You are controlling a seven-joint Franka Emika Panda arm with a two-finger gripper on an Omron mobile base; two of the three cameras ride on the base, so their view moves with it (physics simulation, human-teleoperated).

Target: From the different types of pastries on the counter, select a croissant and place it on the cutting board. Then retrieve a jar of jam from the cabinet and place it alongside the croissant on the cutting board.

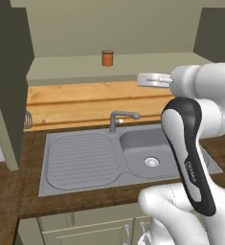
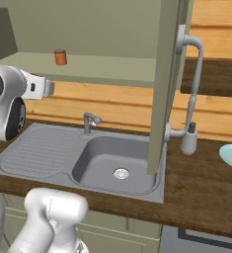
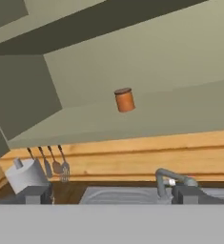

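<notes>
You are working on the second half of the task, as far as I can judge. The jam jar [image 1: 107, 58] is standing upright on the open cabinet shelf [image 1: 133, 64] above the sink [image 1: 85, 158], alone and untouched, well apart from the gripper [image 3: 113, 194]. So the jar is not yet retrieved. I cannot tell if the croissant step is done, because no croissant and no cutting board are appearing here.

The gripper is facing the jar from above the shelf level. Its 2 dark fingertips [image 3: 37, 194] are standing wide apart at the bottom of the hand view, with nothing between them, so it is open wide and holding nothing. In my judgement, you are needing to bring the hand forward over the shelf edge before closing on the jar, and then to carry the jar to the cutting board.

Counting what is showing: 1 jam jar, 1 sink with 1 basin and 1 ribbed drain part, 1 small faucet [image 1: 119, 117] behind it, 1 large cabinet door handle at the right, 2 open cabinet doors [image 2: 164, 84], 1 paper towel roll [image 3: 25, 174], 4 hanging utensils [image 3: 54, 162], and 1 plate [image 2: 231, 155] on the table [image 2: 206, 192] at the far right with something colourful on it, too small to name.
</notes>
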